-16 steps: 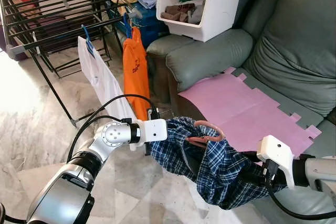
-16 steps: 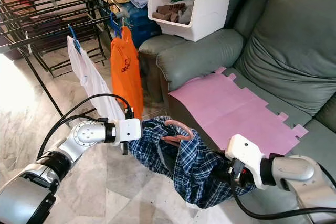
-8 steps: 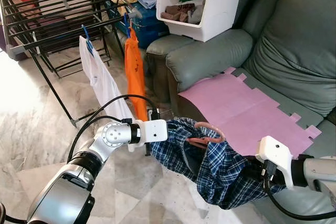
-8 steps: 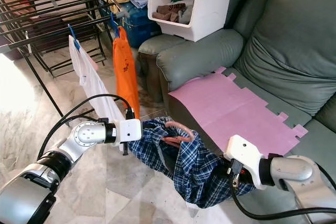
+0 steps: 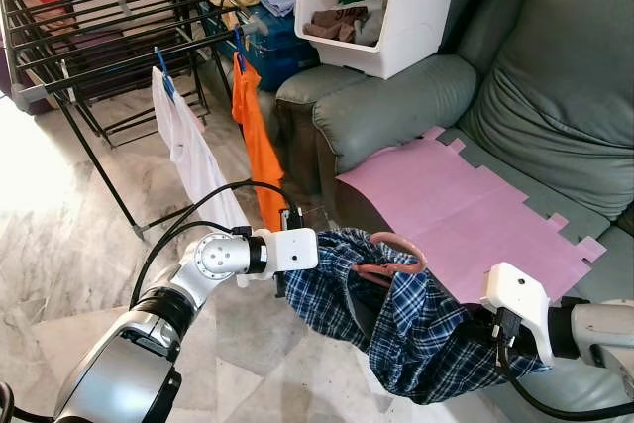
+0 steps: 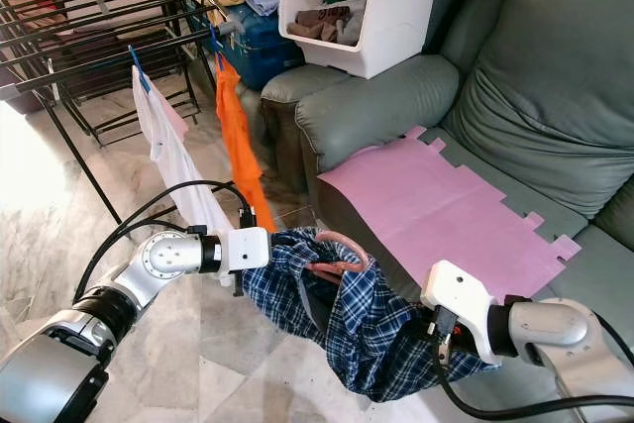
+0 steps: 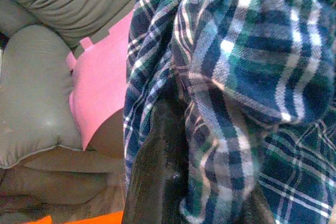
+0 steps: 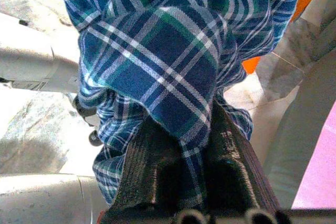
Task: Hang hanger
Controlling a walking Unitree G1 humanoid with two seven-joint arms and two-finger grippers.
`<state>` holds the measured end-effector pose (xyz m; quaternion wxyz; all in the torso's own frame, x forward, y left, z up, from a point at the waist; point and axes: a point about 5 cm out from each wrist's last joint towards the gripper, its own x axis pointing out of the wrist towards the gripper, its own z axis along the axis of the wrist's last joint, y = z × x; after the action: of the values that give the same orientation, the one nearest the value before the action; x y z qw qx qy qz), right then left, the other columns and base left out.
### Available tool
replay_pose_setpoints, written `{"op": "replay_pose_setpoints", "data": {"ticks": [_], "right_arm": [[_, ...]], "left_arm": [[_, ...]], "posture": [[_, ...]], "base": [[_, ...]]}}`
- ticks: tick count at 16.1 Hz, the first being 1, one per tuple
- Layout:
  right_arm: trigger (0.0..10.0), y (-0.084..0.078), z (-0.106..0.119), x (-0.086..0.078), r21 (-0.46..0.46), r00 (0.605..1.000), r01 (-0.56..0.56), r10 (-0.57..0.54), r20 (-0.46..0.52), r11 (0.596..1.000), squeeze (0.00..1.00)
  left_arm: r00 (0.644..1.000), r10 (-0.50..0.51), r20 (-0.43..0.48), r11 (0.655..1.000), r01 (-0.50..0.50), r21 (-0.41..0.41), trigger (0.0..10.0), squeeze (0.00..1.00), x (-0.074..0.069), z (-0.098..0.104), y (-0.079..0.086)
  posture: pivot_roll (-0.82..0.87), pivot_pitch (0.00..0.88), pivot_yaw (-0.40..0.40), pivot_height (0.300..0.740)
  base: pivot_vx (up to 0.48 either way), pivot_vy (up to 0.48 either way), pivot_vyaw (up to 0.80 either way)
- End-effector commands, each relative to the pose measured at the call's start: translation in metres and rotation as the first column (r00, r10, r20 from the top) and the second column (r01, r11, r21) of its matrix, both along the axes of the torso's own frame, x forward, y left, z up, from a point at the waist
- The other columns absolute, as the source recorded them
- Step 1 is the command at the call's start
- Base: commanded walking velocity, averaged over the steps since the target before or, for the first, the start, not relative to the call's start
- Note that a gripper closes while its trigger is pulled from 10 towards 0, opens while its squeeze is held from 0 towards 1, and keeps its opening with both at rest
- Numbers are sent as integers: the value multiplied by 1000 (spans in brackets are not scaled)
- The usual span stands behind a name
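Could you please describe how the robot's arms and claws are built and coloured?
Both arms are silver metal with round joints, white box-shaped wrist housings and looping black cables. The left claw and right claw each have two long black fingers.

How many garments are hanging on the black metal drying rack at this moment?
2: a white shirt on a blue hanger at the rack's front rail, and an orange shirt beside it, nearer the grey-green sofa. Others may hang behind the rails.
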<state>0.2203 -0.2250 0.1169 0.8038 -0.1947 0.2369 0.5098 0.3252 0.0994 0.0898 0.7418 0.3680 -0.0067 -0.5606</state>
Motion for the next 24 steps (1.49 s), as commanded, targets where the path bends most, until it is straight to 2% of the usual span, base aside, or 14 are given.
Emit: {"op": "replay_pose_setpoints", "data": {"ticks": [1, 2, 3, 4, 6, 11, 14, 15, 17, 18, 19, 21, 22, 24], "right_arm": [[0, 4, -3, -2, -3, 1000, -21, 21, -20, 1000, 0], [0, 4, -3, -1, -2, 1000, -20, 20, -19, 1000, 0], [0, 5, -4, -1, -1, 1000, -18, 18, -19, 1000, 0], [0, 4, -6, 1, -19, 1000, -1, 1, 1, 1000, 0], [0, 2, -7, 6, -38, 999, 30, -29, 27, 999, 0], [0, -4, -14, 8, -50, 991, 126, -123, 58, 991, 0], [0, -3, -19, 14, -49, 982, 173, -169, 86, 984, 0], [0, -3, -21, 16, -51, 977, 198, -193, 95, 979, 0], [0, -3, -25, 23, -65, 955, 268, -256, 153, 961, 0], [0, -2, -25, 26, -53, 937, 302, -286, 198, 952, 0], [0, 1, -25, 29, -20, 917, 343, -331, 224, 939, 0], [0, 7, -24, 36, 19, 880, 398, -387, 276, 917, 0], [0, 10, -25, 39, 43, 861, 426, -419, 289, 904, 0], [0, 15, -24, 43, 82, 829, 466, -467, 308, 881, 0]], "left_arm": [[998, 8, 60, 999, -5, -36, 10000, 0, 8, 16, -5], [998, 25, 64, 999, -22, -42, 10000, 0, 10, 16, -4], [997, 59, 50, 996, -56, -71, 10000, 549, 12, 17, -3], [997, 72, 8, 993, -71, -95, 10000, 1000, 12, 16, -1], [999, 50, -10, 994, -51, -92, 10000, 1000, 9, 13, 0], [998, -63, 16, 998, 63, -2, 10000, 1000, -3, 7, 7], [984, -163, -69, 981, 169, 91, 10000, 1000, -15, -6, 14], [987, -147, -65, 985, 152, 86, 10000, 1000, -14, -7, 15], [1000, 16, -23, 1000, -16, 18, 10000, 1000, -5, -5, 22], [993, 114, -38, 993, -115, -35, 10000, 1000, -2, -6, 26], [970, 219, -107, 969, -229, -90, 10000, 1000, -2, -13, 32], [886, 418, -203, 858, -458, -233, 10000, 1000, -3, -23, 42], [813, 535, -230, 750, -582, -314, 10000, 1000, -3, -25, 48], [657, 696, -289, 561, -749, -353, 10000, 1000, -6, -34, 59]], "posture": [[-157, 9, 48, 740], [-155, 9, 47, 740], [-155, 9, 47, 740], [-153, 9, 46, 740], [-147, 10, 45, 740], [-147, 0, 47, 740], [-143, 0, 48, 740], [-143, 0, 48, 740], [-145, 0, 51, 740], [-142, 0, 52, 740], [-138, 0, 52, 740], [-136, 0, 53, 740], [-130, 0, 53, 740], [-118, 0, 61, 740]], "base": [[0, 0, 0], [0, 0, 0], [0, 0, 0], [0, 0, 0], [0, 0, 0], [0, 0, 0], [0, 0, 0], [0, 0, 0], [0, 0, 0], [0, 0, 0], [0, 0, 0], [0, 0, 0], [0, 0, 0], [0, 0, 0]]}}
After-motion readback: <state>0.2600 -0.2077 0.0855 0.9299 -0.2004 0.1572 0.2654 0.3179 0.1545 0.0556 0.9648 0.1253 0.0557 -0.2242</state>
